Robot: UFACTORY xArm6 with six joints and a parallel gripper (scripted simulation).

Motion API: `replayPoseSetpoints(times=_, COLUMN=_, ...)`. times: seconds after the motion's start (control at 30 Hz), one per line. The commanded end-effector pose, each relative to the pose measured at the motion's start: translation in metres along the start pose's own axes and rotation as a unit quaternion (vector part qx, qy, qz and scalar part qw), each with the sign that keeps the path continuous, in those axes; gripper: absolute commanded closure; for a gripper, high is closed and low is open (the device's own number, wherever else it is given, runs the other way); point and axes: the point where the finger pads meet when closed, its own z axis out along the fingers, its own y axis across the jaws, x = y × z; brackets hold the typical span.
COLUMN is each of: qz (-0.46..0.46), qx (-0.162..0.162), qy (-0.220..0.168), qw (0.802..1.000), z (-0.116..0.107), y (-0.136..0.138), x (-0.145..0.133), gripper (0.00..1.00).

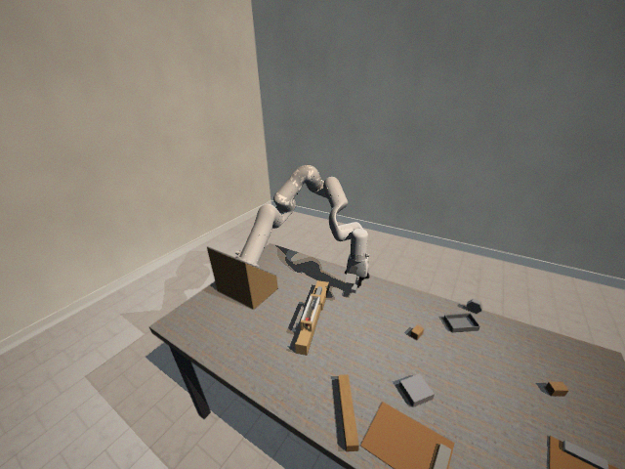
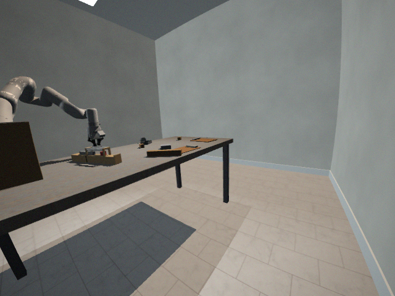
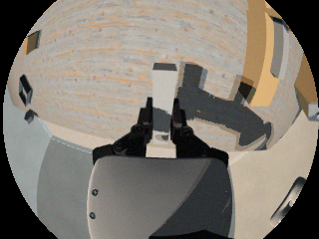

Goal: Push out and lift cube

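A long wooden channel point(image 1: 311, 315) lies on the table, with a small red cube point(image 1: 307, 319) inside it about midway. It also shows in the exterior view point(image 2: 96, 156), with the cube point(image 2: 102, 153) visible there. My gripper point(image 1: 359, 281) is low over the table, just right of the channel's far end and outside it. In the wrist view my gripper point(image 3: 161, 107) is shut on a pale grey stick point(image 3: 163, 96) that points forward over the table. The channel point(image 3: 262, 47) is at the right edge of that view. I cannot tell which end has the ledge and lip.
A brown slanted board point(image 1: 239, 277) stands left of the channel. To the right lie two small orange blocks point(image 1: 417, 331) point(image 1: 557, 387), a grey tray point(image 1: 460, 321) and a grey block point(image 1: 417, 389). A wooden plank point(image 1: 347, 411) and a flat brown panel point(image 1: 406, 431) lie near the front edge.
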Motion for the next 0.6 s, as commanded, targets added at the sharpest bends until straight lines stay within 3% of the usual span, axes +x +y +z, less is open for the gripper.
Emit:
replayPoseSetpoints(times=0.0, qz=-0.001, qx=0.003, qy=0.0, qw=1.0, z=-0.052, y=-0.001, x=-0.001, gripper=1.0)
replayPoseSetpoints(times=0.13, qz=-0.001, qx=0.003, qy=0.0, qw=1.0, z=-0.067, y=-0.001, x=-0.001, gripper=1.0)
replayPoseSetpoints(times=0.57, qz=-0.001, qx=0.003, qy=0.0, qw=1.0, z=-0.068, y=-0.001, x=-0.001, gripper=1.0)
